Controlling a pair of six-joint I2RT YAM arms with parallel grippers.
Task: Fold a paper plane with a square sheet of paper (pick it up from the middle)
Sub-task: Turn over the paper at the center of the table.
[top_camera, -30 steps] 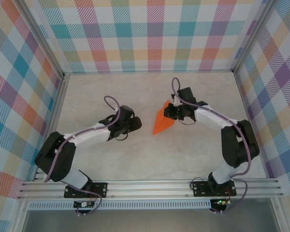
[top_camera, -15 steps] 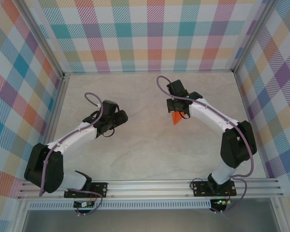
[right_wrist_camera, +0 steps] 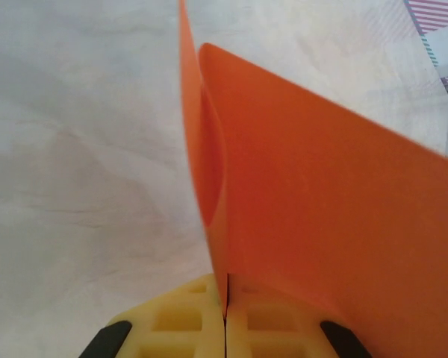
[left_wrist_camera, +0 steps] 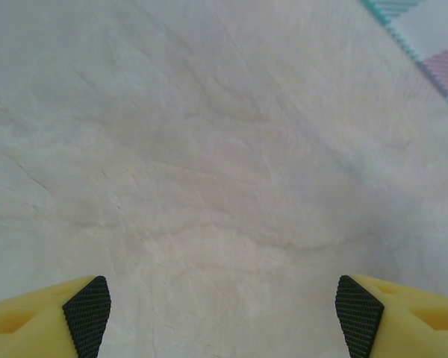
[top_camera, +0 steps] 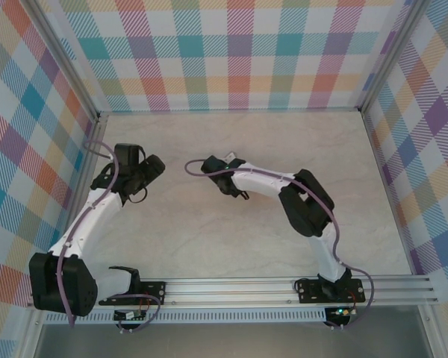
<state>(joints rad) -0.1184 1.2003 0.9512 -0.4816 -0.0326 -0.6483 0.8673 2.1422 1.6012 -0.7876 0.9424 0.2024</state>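
Top view: my left gripper (top_camera: 151, 168) is over by the left wall and my right gripper (top_camera: 215, 168) is mid-table (top_camera: 231, 239), well apart.

Left wrist: fingers (left_wrist_camera: 86, 306) spread wide, nothing between them, bare table below.

Right wrist: jaws pinched tight on the orange paper plane (right_wrist_camera: 321, 224), its folded layers standing upright.

Folding looks done to me. What's left is setting it down and letting go.

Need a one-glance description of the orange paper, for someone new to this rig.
On the pale marbled table inside plaid walls, find the right gripper. The orange paper, folded in layers, is pinched between its yellow fingers; the left gripper is open with nothing in it.
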